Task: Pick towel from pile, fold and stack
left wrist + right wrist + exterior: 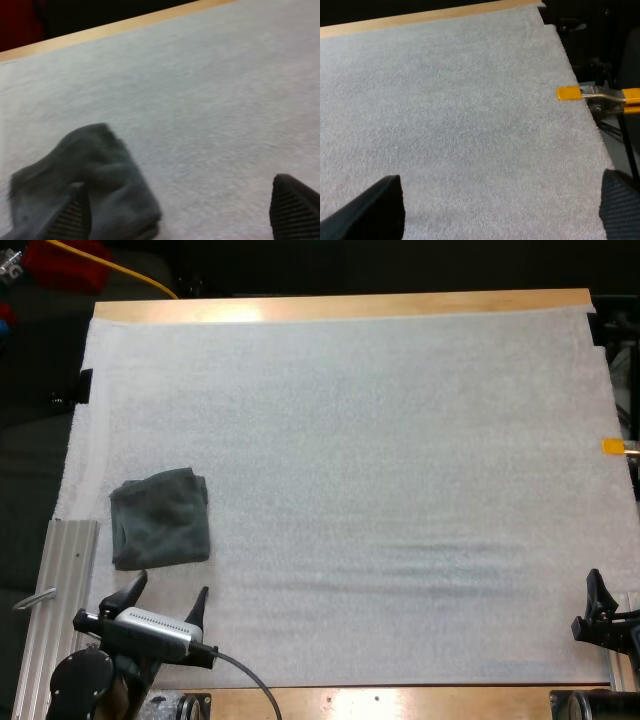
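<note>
White mat (380, 460) covers the wooden worktop (340, 306). One dark grey-green towel (160, 518) lies at the left of the high view, folded into a small square, and its folds are hard to make out. Just below it, the left end effector (170, 588) is spread wide and grips nothing. The right end effector (592, 602), half cut off at the lower right edge, is spread wide too.

Left claw (168, 592) fingers spread wide, right claw (590, 604) fingers spread wide
</note>
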`<state>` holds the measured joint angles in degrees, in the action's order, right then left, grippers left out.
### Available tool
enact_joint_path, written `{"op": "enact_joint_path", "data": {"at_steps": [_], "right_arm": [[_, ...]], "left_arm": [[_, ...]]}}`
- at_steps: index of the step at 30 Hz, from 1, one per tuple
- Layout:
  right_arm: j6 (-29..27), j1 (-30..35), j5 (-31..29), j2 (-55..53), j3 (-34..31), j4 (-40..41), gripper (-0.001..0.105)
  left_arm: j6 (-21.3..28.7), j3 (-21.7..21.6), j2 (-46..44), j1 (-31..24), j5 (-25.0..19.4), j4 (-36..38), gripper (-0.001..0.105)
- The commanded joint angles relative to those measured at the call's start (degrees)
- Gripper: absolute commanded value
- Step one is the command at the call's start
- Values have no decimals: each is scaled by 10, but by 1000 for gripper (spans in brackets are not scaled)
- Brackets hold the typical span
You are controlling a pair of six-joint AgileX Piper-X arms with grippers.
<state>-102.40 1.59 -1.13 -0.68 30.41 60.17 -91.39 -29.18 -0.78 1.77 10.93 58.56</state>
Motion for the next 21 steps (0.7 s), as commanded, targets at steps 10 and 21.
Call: {"op": "enact_joint_path", "data": {"at_steps": [10, 21], "right_arm": [[-2, 1, -4, -23, 2, -6, 77], [-2, 1, -4, -23, 2, -6, 77]], "left_arm": [[0, -1, -78, 23, -4, -7, 71], [0, -1, -78, 23, -4, -7, 71]]}}
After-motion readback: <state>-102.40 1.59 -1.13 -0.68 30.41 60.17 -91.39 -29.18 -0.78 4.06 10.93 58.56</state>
